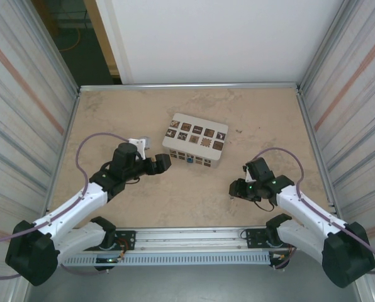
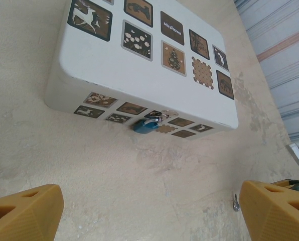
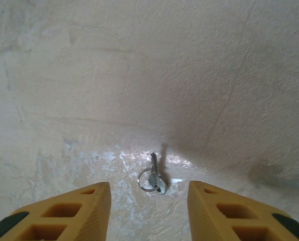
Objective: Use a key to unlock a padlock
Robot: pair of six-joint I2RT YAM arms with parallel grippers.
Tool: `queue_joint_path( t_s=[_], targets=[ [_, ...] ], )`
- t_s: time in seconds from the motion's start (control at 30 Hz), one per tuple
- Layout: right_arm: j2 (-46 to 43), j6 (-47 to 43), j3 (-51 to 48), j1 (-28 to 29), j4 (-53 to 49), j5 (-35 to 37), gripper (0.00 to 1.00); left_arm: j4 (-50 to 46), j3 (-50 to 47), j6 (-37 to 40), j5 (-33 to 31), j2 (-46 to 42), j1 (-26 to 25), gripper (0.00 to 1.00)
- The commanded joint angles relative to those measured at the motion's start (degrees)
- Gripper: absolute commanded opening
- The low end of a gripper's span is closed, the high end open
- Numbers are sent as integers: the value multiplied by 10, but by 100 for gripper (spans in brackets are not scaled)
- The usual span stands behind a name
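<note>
Firstly, left gripper (image 1: pixel 161 163): jaws spread wide, holding nothing, pointed at the white box (image 1: pixel 195 139). Padlock (image 2: pixel 146 124): blue, hanging from the latch on the box's near side. Key (image 3: pixel 153 175): on a small ring, flat on the table. Right gripper (image 3: pixel 148 193): fingers partly apart, either side of the key, not touching it.

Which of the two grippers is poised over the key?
The right gripper: the key lies on the table between its yellow fingers. The left gripper faces the blue padlock instead.
</note>
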Motion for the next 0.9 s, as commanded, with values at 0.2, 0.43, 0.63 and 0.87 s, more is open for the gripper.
queue_joint_path(
  t_s=[0.2,0.43,0.63,0.87],
  targets=[
    [44,14,-9,0,23,-7,35,3,-8,-3,-12,-7,-3,91],
    [67,15,-12,1,32,-6,33,5,-5,-3,-12,2,-3,92],
    [67,17,-14,4,26,-11,31,4,-5,-1,-13,5,-3,92],
    [69,22,-14,10,25,-14,28,8,-8,-4,-13,6,-3,92]
  ],
)
